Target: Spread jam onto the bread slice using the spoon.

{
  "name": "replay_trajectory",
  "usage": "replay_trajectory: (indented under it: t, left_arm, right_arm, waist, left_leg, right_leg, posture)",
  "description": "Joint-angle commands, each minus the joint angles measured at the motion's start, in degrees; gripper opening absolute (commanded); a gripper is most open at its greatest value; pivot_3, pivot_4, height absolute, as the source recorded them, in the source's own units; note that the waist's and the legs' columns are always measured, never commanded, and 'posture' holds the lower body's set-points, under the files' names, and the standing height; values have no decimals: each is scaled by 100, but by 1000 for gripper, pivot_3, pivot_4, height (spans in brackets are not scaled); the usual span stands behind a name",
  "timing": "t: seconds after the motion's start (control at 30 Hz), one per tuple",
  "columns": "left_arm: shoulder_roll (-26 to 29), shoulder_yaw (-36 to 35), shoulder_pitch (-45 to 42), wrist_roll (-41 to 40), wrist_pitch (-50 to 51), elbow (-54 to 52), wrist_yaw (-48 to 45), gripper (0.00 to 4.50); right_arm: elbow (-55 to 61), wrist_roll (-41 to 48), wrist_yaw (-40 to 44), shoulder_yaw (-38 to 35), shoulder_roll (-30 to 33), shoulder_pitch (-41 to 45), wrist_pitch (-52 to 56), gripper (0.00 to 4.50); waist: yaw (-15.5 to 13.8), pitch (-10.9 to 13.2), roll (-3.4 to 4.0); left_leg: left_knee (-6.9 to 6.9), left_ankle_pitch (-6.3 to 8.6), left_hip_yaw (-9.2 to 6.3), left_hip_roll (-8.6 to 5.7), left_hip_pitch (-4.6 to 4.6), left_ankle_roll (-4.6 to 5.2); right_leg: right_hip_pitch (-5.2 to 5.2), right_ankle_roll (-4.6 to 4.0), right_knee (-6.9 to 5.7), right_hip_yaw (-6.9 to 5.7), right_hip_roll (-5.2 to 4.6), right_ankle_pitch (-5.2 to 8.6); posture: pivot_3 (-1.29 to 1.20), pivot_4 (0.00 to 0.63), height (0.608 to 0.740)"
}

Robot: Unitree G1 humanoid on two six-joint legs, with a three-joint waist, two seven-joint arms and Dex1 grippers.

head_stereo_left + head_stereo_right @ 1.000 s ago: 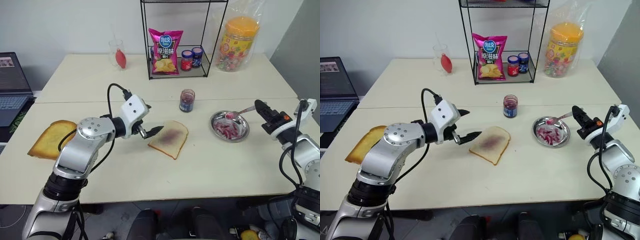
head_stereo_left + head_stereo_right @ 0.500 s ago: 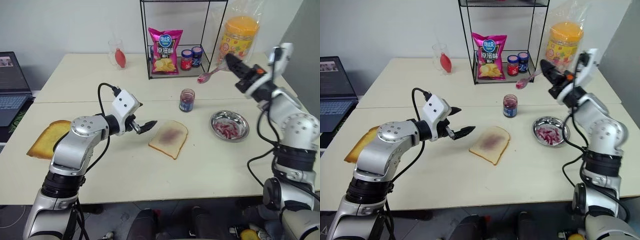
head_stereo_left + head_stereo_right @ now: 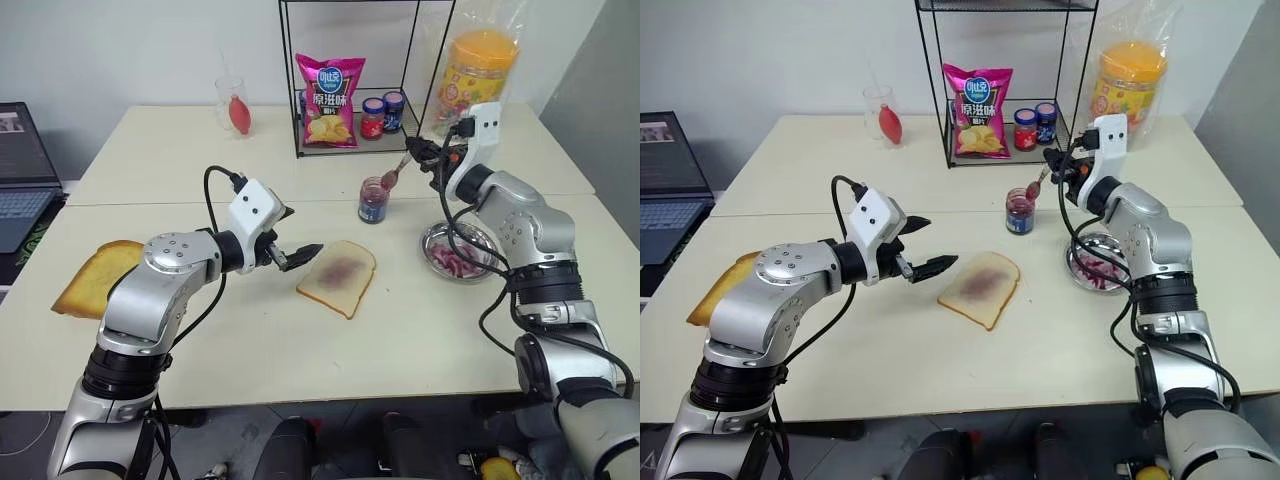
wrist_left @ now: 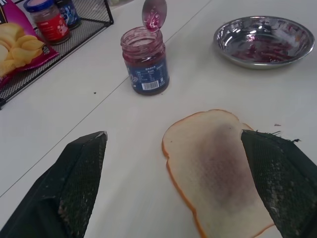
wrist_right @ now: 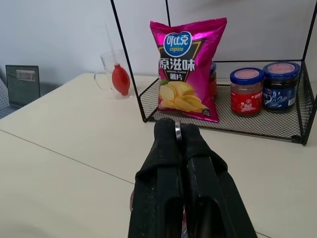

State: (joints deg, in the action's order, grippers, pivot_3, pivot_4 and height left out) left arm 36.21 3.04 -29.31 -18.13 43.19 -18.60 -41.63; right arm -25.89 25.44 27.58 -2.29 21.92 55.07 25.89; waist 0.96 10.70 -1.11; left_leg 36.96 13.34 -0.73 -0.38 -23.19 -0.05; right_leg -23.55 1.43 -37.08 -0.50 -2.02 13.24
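The bread slice (image 3: 338,277), pale with a purple stain at its centre, lies flat mid-table. My left gripper (image 3: 297,236) hovers open just left of it, and in the left wrist view its fingers (image 4: 81,171) flank the slice (image 4: 223,168) without touching. Behind the slice stands the open jam jar (image 3: 374,200) with a blue label. My right gripper (image 3: 418,151) is shut on the handle of the spoon (image 3: 394,175). The spoon's jam-smeared bowl (image 4: 154,12) hangs just above the jar mouth (image 4: 142,38). The right wrist view shows shut fingers (image 5: 168,163) pinching the thin handle.
A metal dish (image 3: 481,240) smeared with jam sits right of the jar. A toasted slice (image 3: 95,278) lies at the left edge beside a laptop (image 3: 20,180). At the back, a wire rack (image 3: 410,95) holds a chips bag (image 3: 330,100) and two small jars (image 3: 383,115).
My right arm lifted the spoon out of the metal dish and swung it left to hang over the jam jar. The left gripper stayed open beside the bread.
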Motion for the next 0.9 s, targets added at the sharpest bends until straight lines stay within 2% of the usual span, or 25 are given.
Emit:
replay_trajectory:
  t: [0.03,0.6,0.9]
  left_arm:
    - [-32,-79,-135,-111,18,-286,55,4500]
    - [-30,-31,-262,-45,-46,-186,144,4500]
    - [-24,-25,-258,-10,-73,-170,161,4500]
  right_arm:
    - [-351,-287,187,-13,-141,334,-461,13]
    - [-2090,-2065,423,742,-452,997,-2238,13]
    - [-2920,-2474,423,850,-689,1447,-2192,13]
  waist:
    - [9,0,0]
    - [49,0,0]
    - [60,0,1]
  left_leg:
    - [0,0,0,0,1,0]
    - [-1,-1,-1,-1,4,-2]
    - [-1,-1,0,0,6,-3]
  right_leg:
    - [0,0,0,0,0,0]
    - [0,-1,-5,1,-2,-1]
    - [0,-2,-7,3,-4,-1]
  posture:
    - [0,150,740]
    - [0,150,740]
    - [0,150,740]
